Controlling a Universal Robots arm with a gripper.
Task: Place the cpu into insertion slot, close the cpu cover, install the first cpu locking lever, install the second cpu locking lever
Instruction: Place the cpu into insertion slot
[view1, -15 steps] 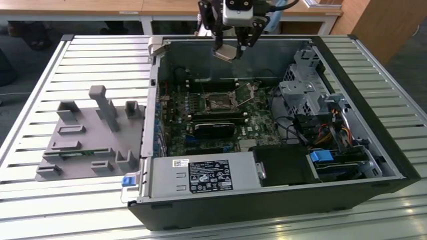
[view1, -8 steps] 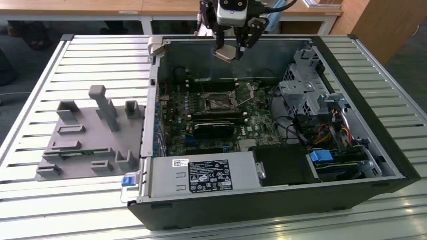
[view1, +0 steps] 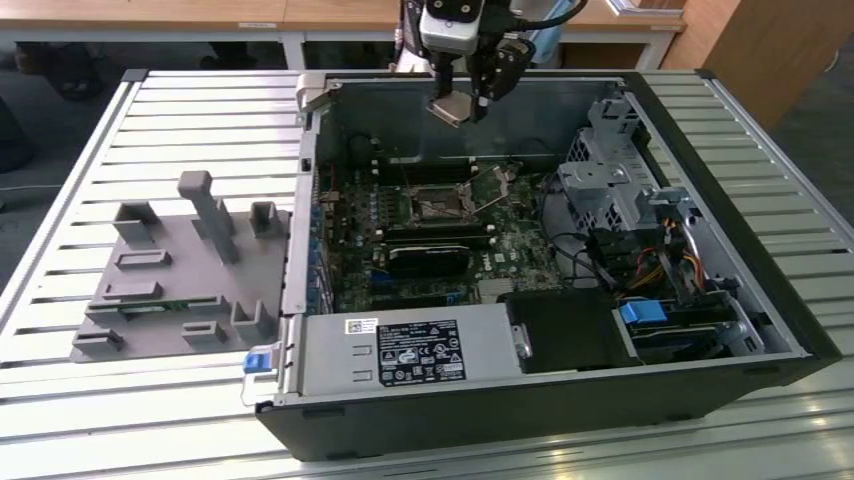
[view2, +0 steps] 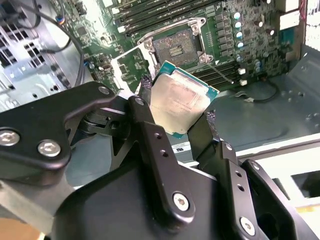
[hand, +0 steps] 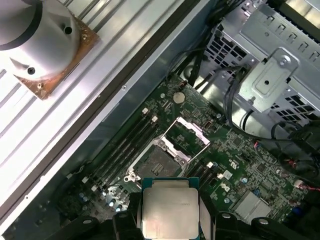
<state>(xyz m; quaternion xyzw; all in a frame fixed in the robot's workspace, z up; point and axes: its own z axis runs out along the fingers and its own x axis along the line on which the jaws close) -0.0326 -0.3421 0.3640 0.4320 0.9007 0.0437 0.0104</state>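
**Cpu held over the open case**

The cpu (view2: 181, 102) is clamped at two opposite edges by the gripper (view1: 458, 100). The fingers (view2: 152, 130) are closed onto it, and its silver top is turned toward both wrist cameras. It is held in the air over the far part of the case (view1: 534, 410), well apart from the green board (hand: 235, 150).

The insertion slot (hand: 157, 162) is seen on the board beneath the cpu, with its dark pin field uncovered. The cpu cover (hand: 192, 134) is swung up and stands open just beside the slot. Long black memory slots (hand: 122, 147) are set along both sides of the slot.

In the exterior view, a power supply (view1: 407, 352) is seated at the near edge of the case, and a drive cage (view1: 607, 185) is seen toward the exterior view's right. The case is laid on a slatted worktop (view1: 200, 110). A grey fixture (view1: 174, 270) is set on the worktop at the exterior view's left of the case.
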